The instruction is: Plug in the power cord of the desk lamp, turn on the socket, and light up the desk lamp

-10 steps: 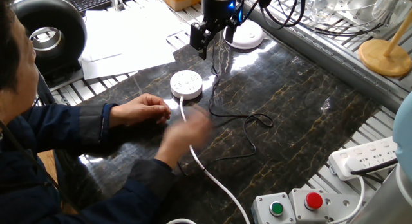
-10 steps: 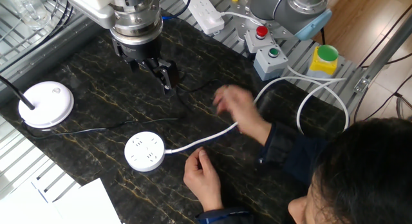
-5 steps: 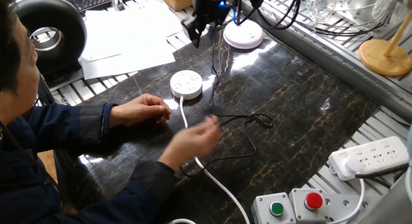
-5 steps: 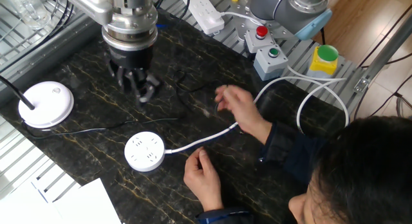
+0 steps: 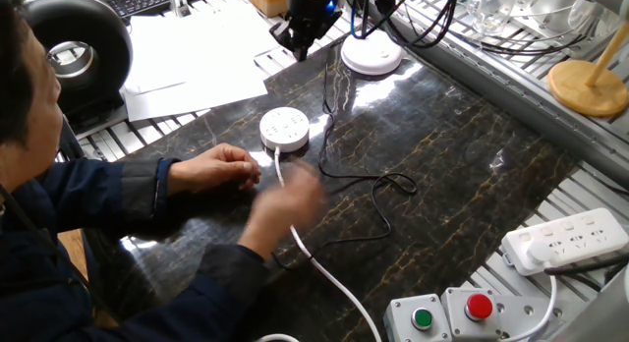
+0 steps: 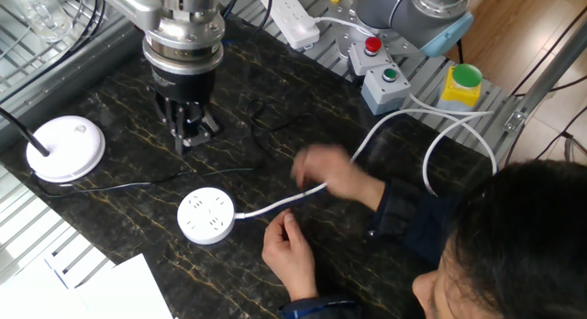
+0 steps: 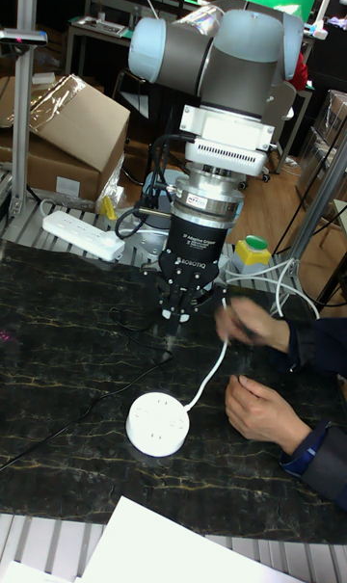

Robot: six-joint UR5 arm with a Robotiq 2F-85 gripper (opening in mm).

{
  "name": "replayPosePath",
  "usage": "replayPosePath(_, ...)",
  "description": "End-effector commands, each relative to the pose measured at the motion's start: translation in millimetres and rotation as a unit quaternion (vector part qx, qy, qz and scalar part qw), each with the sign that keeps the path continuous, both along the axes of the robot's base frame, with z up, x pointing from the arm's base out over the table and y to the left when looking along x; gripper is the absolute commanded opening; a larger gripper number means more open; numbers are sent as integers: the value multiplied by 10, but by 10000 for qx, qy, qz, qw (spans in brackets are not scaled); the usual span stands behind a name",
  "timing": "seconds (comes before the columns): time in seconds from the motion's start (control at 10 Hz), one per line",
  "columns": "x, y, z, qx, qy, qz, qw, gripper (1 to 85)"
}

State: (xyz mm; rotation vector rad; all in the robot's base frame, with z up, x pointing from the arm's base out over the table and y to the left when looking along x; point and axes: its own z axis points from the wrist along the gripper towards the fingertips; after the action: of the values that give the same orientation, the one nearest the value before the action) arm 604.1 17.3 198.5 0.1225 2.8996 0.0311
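The round white socket (image 5: 284, 129) (image 6: 204, 215) (image 7: 157, 424) lies on the dark marble table, its thick white cable running toward the person. Behind it sits the desk lamp's flat white base (image 5: 371, 55) (image 6: 64, 147). From that base the thin black power cord (image 5: 385, 185) (image 6: 138, 183) trails and loops over the table; I cannot make out its plug. My gripper (image 5: 303, 35) (image 6: 188, 134) (image 7: 181, 313) hangs above the table between lamp and socket, fingers pointing down, closed and holding nothing.
A person's left hand (image 5: 211, 168) rests beside the socket, and the other hand (image 6: 326, 175) is blurred over the white cable. A white power strip (image 5: 565, 239), button boxes (image 5: 447, 313), a wooden stand (image 5: 588, 86) and papers (image 5: 192, 57) ring the table.
My gripper has turned about its axis and shifted toward the lamp side. The person's right hand keeps moving over the cable and cord.
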Motion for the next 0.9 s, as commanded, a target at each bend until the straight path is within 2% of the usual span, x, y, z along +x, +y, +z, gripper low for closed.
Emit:
replayPosePath(0.0,-234,179,-29,137,319,-342,9988,10)
replayPosePath(0.1,-213,281,-55,208,237,-514,9982,10)
replayPosePath(0.2,-227,469,-57,472,270,-672,9963,10)
replayPosePath(0.3,-385,478,-95,418,563,-523,9962,10)
replayPosePath(0.4,-424,443,-104,320,633,-390,9967,10)
replayPosePath(0.6,-414,446,-121,275,606,-264,9974,10)
replayPosePath(0.7,-416,425,-163,185,608,-63,9980,10)
replayPosePath(0.8,-400,453,-166,204,533,-124,9983,10)
